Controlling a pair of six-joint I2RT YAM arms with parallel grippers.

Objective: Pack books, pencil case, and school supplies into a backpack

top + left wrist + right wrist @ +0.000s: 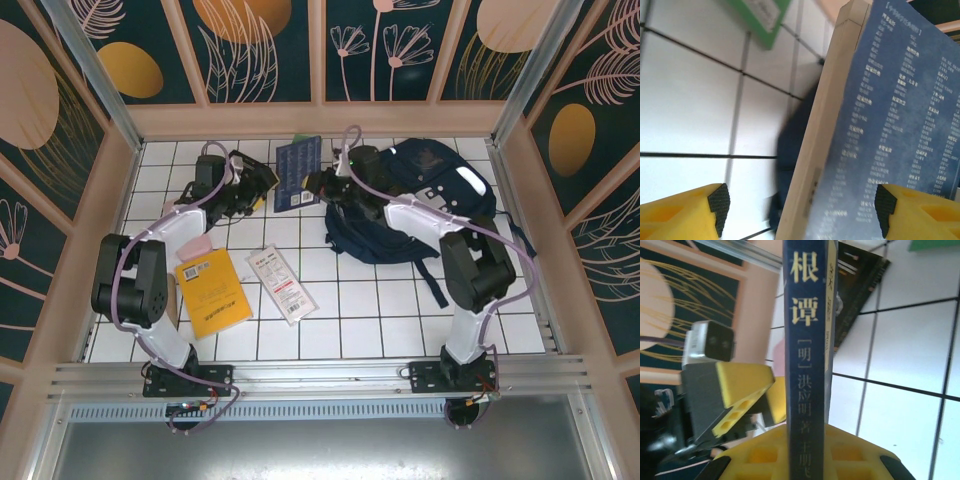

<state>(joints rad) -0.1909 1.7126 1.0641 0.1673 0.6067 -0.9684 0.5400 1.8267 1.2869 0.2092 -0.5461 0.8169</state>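
A navy blue book [298, 172] stands on edge off the tiles, with my right gripper [320, 186] shut on its right end. The right wrist view looks down its spine [807, 365], clamped in the yellow jaws [807, 457]. My left gripper [250, 188] is open at the book's left end. In the left wrist view the book [890, 125] stands between the spread pads [719, 202], clear of the left one. The backpack [425, 200] lies right of the book. A black book [262, 182], yellow book [212, 290], white packet [282, 283] and pink pencil case [196, 247] lie on the tiles.
A green book [762, 15] lies by the back wall behind the navy one. The backpack's dark straps [432, 278] trail toward the right arm. Panelled walls close in three sides of the white tiled floor [380, 320].
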